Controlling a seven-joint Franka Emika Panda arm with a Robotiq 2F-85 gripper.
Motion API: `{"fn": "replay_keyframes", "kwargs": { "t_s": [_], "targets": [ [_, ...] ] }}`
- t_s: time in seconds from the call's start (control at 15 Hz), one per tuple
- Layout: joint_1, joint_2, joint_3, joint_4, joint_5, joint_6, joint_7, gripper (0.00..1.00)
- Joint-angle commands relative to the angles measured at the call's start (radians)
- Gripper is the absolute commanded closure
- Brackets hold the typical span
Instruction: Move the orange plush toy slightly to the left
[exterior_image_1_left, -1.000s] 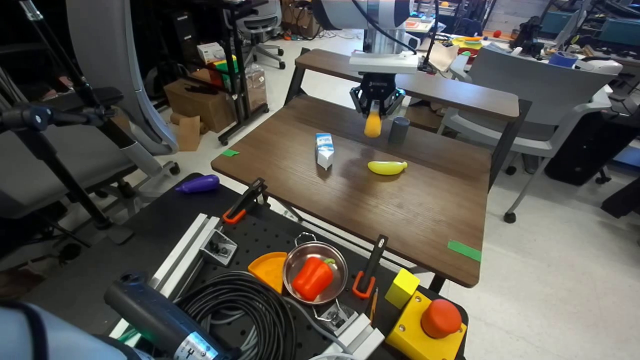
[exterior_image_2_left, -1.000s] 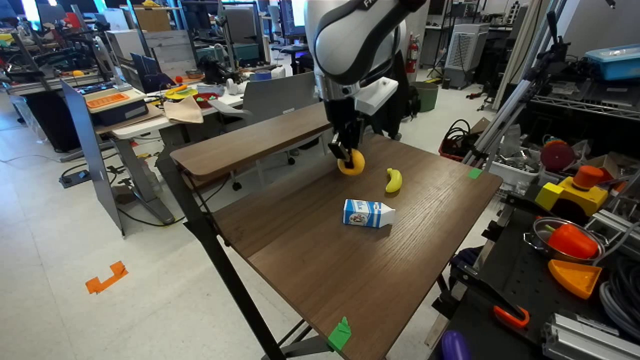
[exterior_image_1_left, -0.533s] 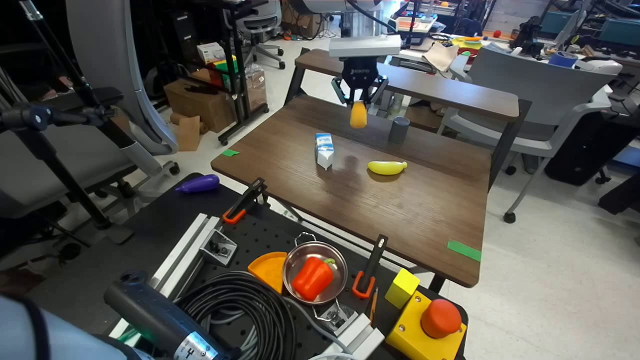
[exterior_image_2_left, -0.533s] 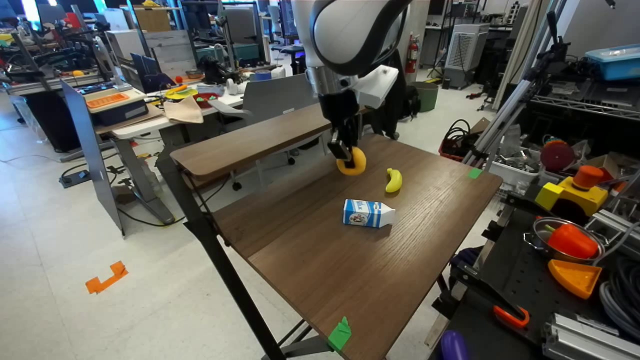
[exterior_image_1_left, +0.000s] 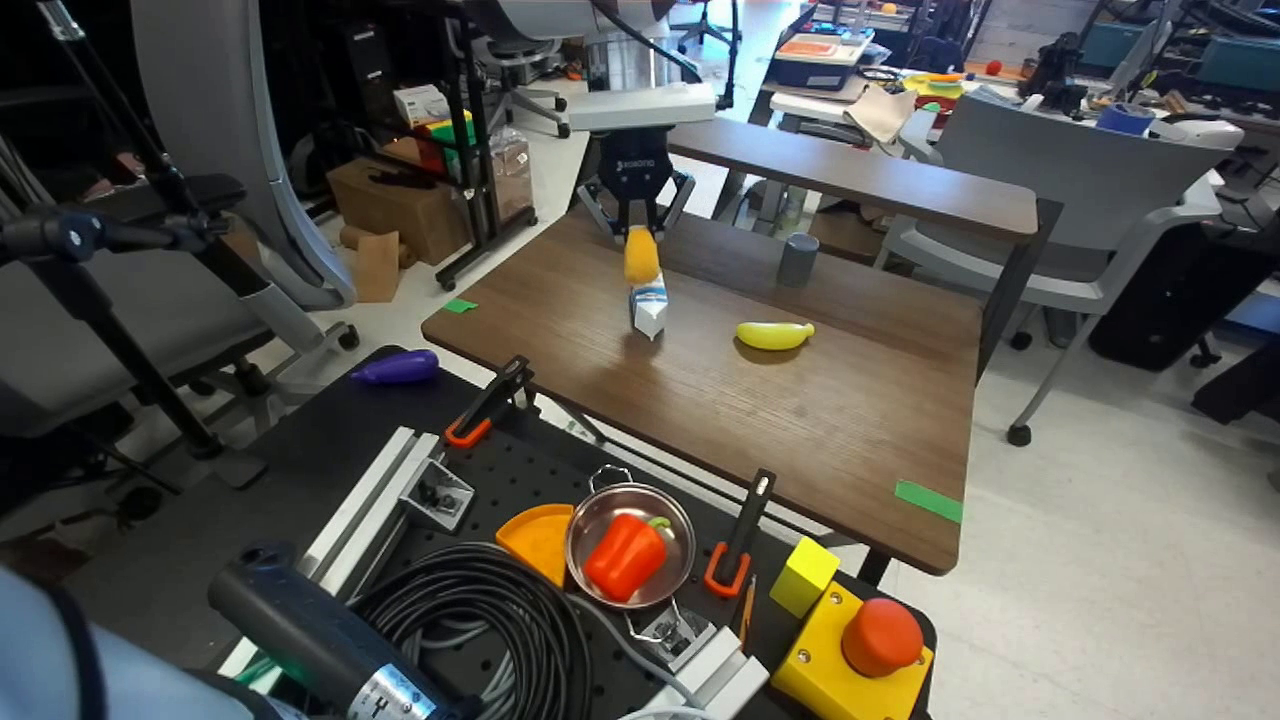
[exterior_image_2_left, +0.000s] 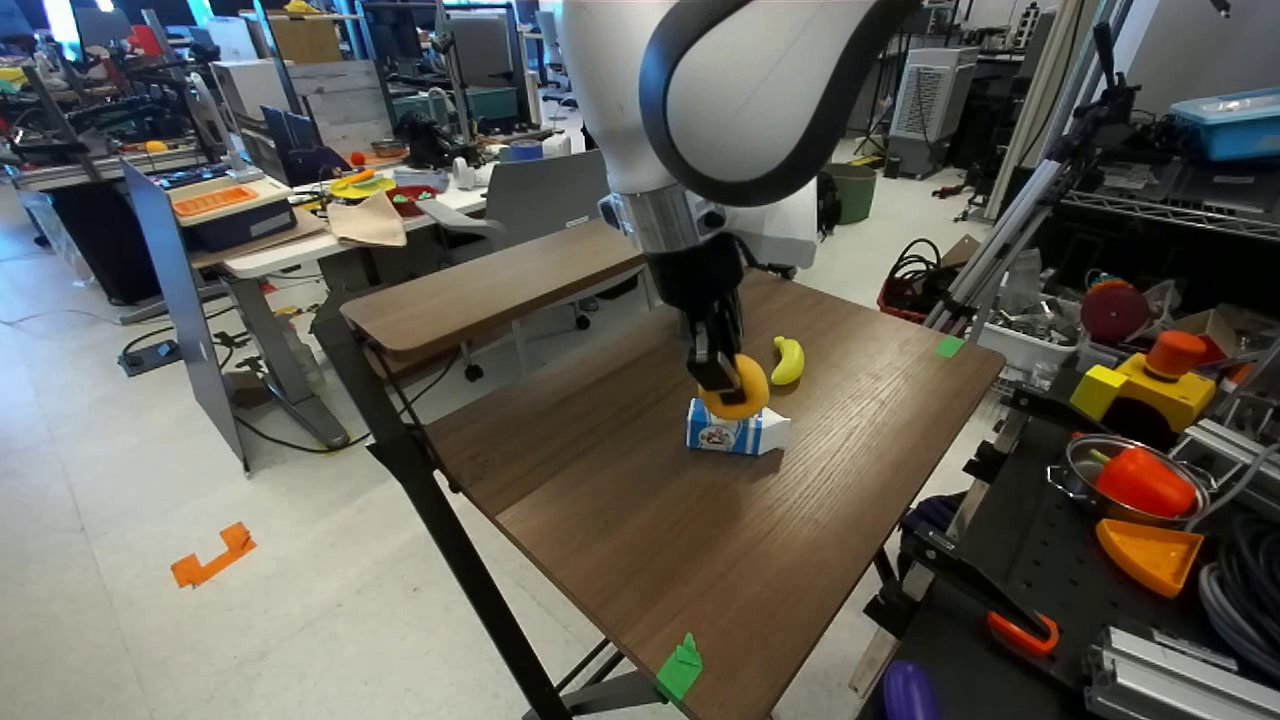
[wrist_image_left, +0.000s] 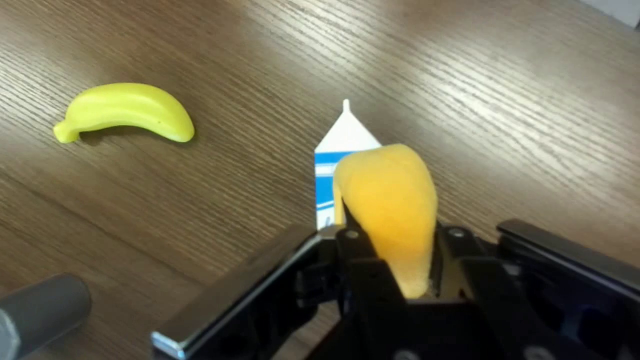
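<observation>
The orange plush toy (exterior_image_1_left: 641, 257) is a small rounded orange-yellow soft thing. It also shows in an exterior view (exterior_image_2_left: 748, 390) and large in the wrist view (wrist_image_left: 395, 192). My gripper (exterior_image_1_left: 640, 232) points down and is shut on it, one finger on each side; the fingers also show in the wrist view (wrist_image_left: 392, 245). The toy hangs above the table, over or close to the milk carton (exterior_image_1_left: 650, 312). It hides part of the carton in every view. The exact height of the toy above the carton cannot be told.
The blue-white carton (exterior_image_2_left: 735, 435) lies on its side on the brown table (exterior_image_1_left: 850, 420). A yellow banana (exterior_image_1_left: 775, 336) lies beside it. A dark grey cylinder (exterior_image_1_left: 797, 260) stands toward the back. A raised shelf (exterior_image_1_left: 900, 190) runs along the table's back edge.
My gripper has carried the toy across the table, away from the grey cylinder and over to the carton. It stays shut on the toy. The carton, banana and cylinder have not moved.
</observation>
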Motion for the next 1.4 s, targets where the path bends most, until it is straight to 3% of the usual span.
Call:
{"fn": "replay_keyframes", "kwargs": {
  "t_s": [0.0, 0.2, 0.93, 1.0, 1.07, 1.33],
  "targets": [
    [0.031, -0.069, 0.014, -0.114, -0.065, 0.042, 0.024, 0.94],
    [0.049, -0.057, 0.022, -0.128, -0.093, 0.063, 0.031, 0.94],
    [0.061, 0.088, 0.023, 0.056, -0.070, -0.009, 0.024, 0.94],
    [0.061, 0.099, 0.023, 0.070, -0.068, -0.012, 0.023, 0.51],
    [0.062, 0.109, 0.021, 0.083, -0.071, -0.013, 0.023, 0.50],
    [0.062, 0.144, 0.021, 0.129, -0.066, -0.026, 0.017, 0.22]
  ]
}}
